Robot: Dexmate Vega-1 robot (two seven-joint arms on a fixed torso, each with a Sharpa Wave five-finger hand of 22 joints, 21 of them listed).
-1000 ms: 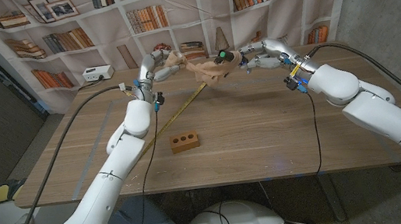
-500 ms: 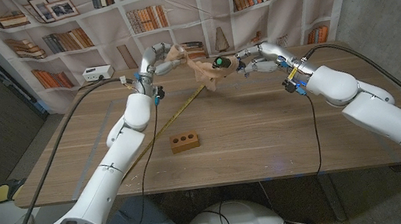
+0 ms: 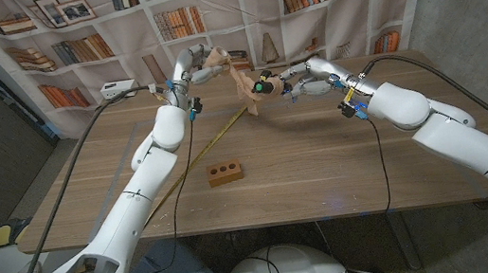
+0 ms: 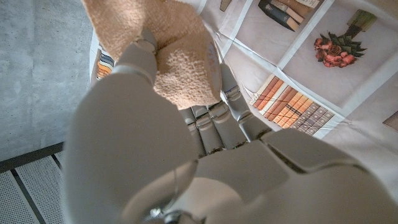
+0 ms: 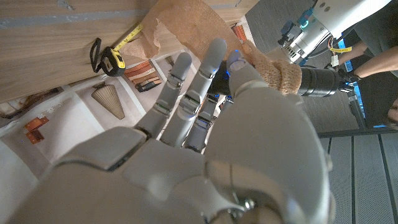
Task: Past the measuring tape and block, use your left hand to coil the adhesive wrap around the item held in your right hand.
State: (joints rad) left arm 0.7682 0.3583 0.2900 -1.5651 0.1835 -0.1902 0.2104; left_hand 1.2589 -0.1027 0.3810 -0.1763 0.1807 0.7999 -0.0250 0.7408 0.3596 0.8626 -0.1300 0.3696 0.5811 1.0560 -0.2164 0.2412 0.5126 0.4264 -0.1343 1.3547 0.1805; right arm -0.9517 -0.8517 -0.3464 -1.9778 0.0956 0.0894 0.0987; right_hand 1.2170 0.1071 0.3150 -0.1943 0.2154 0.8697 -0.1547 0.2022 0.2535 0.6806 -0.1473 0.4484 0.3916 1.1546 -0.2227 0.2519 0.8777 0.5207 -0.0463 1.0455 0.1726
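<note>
Above the table's far side my left hand [image 3: 204, 66] grips a tan roll of adhesive wrap [image 3: 217, 60], seen close as a fuzzy tan wad [image 4: 180, 68] under its fingers [image 4: 214, 115]. A loose strip of wrap [image 3: 244, 87] runs from the roll down to a black item with a green end [image 3: 263, 85], which my right hand [image 3: 301, 81] holds out toward the left hand. In the right wrist view, wrap covers part of the item [image 5: 273, 73], and the strip [image 5: 186, 25] hangs past my right hand [image 5: 249, 130].
A yellow measuring tape [image 3: 215, 136] lies pulled out diagonally on the table, its black case [image 5: 106, 56] at the far end. A brown block with three holes [image 3: 225, 172] sits nearer me. A bookshelf backdrop [image 3: 171, 22] stands behind the table.
My left hand has lifted the roll and carried it to the right. My right hand has brought the item leftward and lower, so the strip between them hangs shorter and steeper.
</note>
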